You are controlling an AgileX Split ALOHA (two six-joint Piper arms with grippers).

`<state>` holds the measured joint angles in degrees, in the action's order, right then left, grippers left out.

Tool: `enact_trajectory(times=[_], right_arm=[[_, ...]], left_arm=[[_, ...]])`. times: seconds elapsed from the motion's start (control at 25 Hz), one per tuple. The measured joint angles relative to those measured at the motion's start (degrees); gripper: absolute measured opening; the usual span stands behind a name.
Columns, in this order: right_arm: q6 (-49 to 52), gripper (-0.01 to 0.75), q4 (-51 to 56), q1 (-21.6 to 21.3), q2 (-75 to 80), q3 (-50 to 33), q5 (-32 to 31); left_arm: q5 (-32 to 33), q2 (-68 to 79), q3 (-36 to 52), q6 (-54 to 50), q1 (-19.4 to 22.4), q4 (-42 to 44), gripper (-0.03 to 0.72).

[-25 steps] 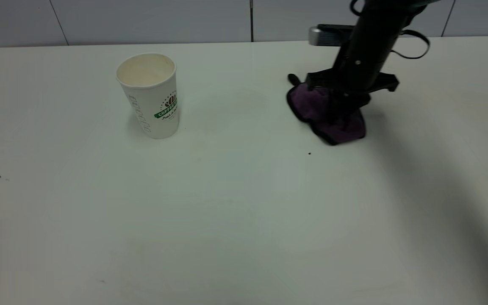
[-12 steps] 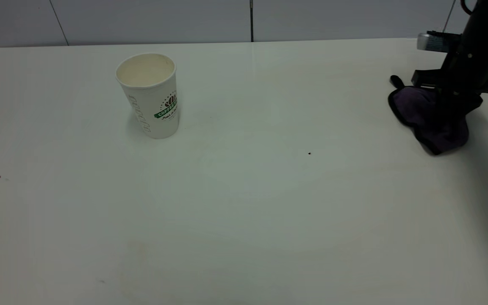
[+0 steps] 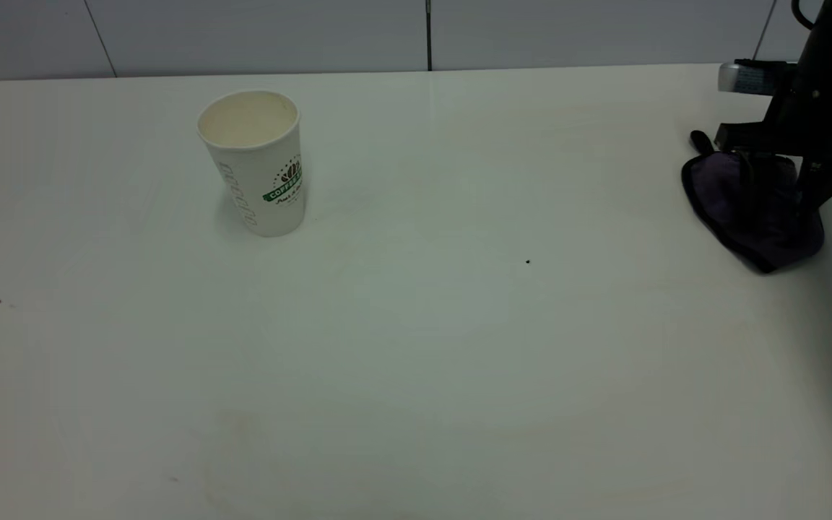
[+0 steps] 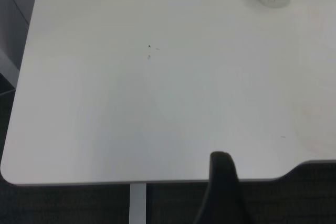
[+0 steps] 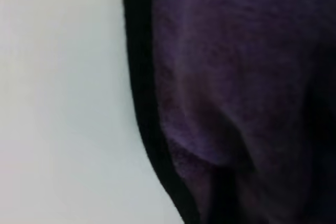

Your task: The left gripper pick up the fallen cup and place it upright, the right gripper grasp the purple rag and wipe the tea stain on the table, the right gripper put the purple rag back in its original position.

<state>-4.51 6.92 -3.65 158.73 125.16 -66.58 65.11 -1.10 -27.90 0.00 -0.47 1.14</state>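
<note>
I see the cup (image 3: 255, 162) standing upright on the table (image 3: 416, 347), far to the left of the purple rag (image 3: 752, 209). A tiny black speck (image 3: 528, 261) lies between the cup and the rag. The rag lies flat near the table's right edge. My right gripper (image 3: 784, 177) stands directly over the rag, released, fingers spread on the cloth. I cannot tell the left gripper's state.

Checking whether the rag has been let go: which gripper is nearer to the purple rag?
Right. The right gripper is directly over the purple rag at the table's right end. The left gripper is back at the table's edge, well away, beyond the cup.
</note>
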Motion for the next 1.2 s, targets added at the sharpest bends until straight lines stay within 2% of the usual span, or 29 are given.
enact_trajectory(times=[0.12, 0.32, 0.44, 0.8, 1.2], right_arm=[[-0.5, 0.709, -0.2, 0.0, 0.8, 4.0, -2.1], [-2.2, 0.726, 0.6, 0.5, -4.0, 5.1, -2.4], [-3.2, 0.726, -0.1, 1.6, -11.0, 2.9, -2.4], [-4.0, 0.724, -3.5, 7.7, -44.8, -20.6, -3.2], [-4.0, 0.709, -4.1, 8.5, -78.3, -48.2, -3.9]], left_arm=[[0.0, 0.0, 0.0, 0.0, 0.0, 0.0, 0.585], [0.0, 0.0, 0.0, 0.0, 0.0, 0.0, 0.585], [0.0, 0.0, 0.0, 0.0, 0.0, 0.0, 0.585], [0.0, 0.0, 0.0, 0.0, 0.0, 0.0, 0.585], [0.0, 0.0, 0.0, 0.0, 0.0, 0.0, 0.585]])
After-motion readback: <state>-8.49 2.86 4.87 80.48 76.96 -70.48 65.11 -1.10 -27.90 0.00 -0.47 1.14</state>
